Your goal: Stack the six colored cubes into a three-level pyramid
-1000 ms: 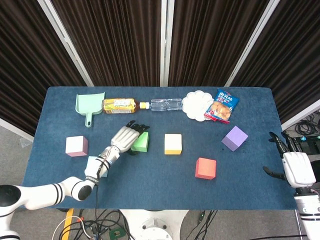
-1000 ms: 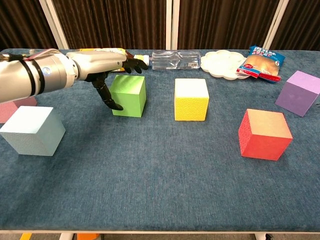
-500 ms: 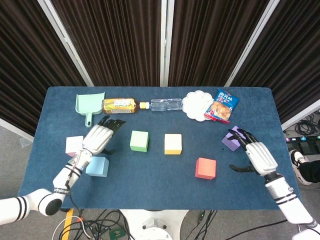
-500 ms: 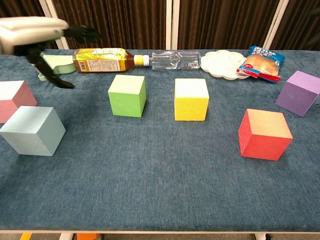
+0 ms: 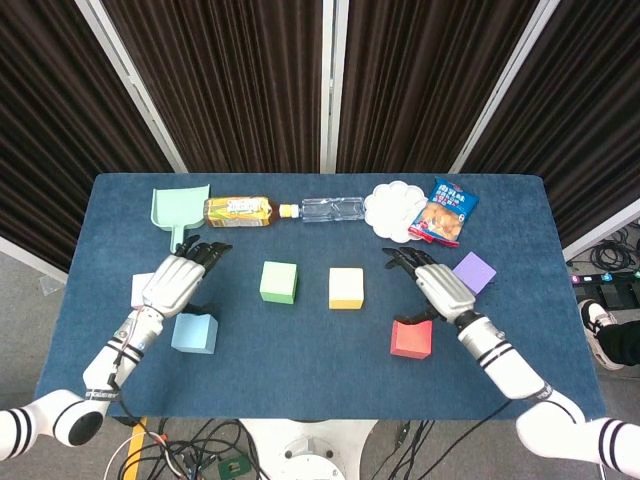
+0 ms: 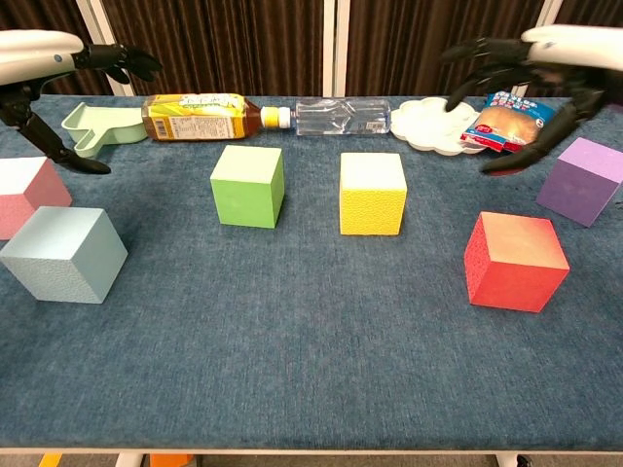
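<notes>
A blue table (image 5: 300, 375) holds six cubes, all apart and unstacked: pink cube (image 6: 24, 193) and light blue cube (image 5: 194, 333) at left, green cube (image 5: 279, 282) and yellow cube (image 5: 346, 288) mid-table, red cube (image 5: 411, 338) and purple cube (image 5: 473, 272) at right. The left hand (image 5: 174, 279) hovers over the pink cube, fingers spread, empty. The right hand (image 5: 437, 286) hovers behind the red cube, fingers spread, empty. The tea bottle (image 5: 238, 210) label and snack bag (image 5: 443, 211) print are too small to read.

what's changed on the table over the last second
The left hand pulled back from the green cube toward the pink cube, holding nothing. The right hand swung in from the table's right edge to hover open behind the red cube. All six cubes stayed put.
</notes>
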`<act>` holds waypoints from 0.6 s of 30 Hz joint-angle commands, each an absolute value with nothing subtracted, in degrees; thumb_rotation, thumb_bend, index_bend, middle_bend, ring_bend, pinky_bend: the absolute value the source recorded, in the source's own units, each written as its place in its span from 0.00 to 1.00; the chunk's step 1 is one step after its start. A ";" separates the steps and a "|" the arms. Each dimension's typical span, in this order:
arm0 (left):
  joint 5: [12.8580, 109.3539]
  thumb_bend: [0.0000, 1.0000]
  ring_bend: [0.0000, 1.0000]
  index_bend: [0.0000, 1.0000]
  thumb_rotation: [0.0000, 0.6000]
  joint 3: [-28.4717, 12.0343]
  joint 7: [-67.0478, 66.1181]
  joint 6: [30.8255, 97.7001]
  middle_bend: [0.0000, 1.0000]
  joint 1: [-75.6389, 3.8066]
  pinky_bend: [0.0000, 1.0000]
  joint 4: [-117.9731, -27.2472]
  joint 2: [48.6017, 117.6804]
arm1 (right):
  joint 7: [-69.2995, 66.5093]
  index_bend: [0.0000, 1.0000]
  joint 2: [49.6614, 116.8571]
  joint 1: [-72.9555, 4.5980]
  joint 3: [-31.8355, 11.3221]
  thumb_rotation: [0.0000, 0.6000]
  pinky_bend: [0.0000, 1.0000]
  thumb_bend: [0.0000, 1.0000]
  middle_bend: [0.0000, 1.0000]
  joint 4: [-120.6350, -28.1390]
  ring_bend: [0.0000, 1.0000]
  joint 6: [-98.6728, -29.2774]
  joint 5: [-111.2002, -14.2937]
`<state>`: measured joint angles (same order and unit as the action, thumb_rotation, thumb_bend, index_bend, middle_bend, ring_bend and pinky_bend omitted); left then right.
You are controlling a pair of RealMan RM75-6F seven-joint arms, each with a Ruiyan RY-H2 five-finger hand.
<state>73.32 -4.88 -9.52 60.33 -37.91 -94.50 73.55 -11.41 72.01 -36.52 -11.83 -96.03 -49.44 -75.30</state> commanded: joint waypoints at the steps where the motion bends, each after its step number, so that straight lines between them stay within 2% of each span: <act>1: 73.51 0.13 0.11 0.07 1.00 -4.72 -9.33 60.20 0.09 -37.65 0.05 -94.34 73.76 | -7.27 0.00 76.83 -38.99 -12.66 1.00 0.06 0.06 0.23 -93.01 0.00 -47.15 -70.63; 9: 74.36 0.13 0.11 0.07 1.00 -4.84 -8.14 59.92 0.09 -37.20 0.05 -93.45 74.22 | -4.65 0.00 84.68 -41.20 -13.37 1.00 0.06 0.04 0.21 -86.69 0.00 -47.77 -66.32; 18: 74.85 0.13 0.11 0.07 1.00 -5.22 -6.67 59.06 0.09 -37.15 0.05 -92.57 74.44 | -3.46 0.00 89.16 -43.58 -14.00 1.00 0.06 0.04 0.21 -81.70 0.00 -46.55 -64.35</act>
<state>74.81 -5.22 -6.70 59.10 -37.15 -92.61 74.42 -3.88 88.61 -43.17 -13.98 -82.33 -46.89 -64.76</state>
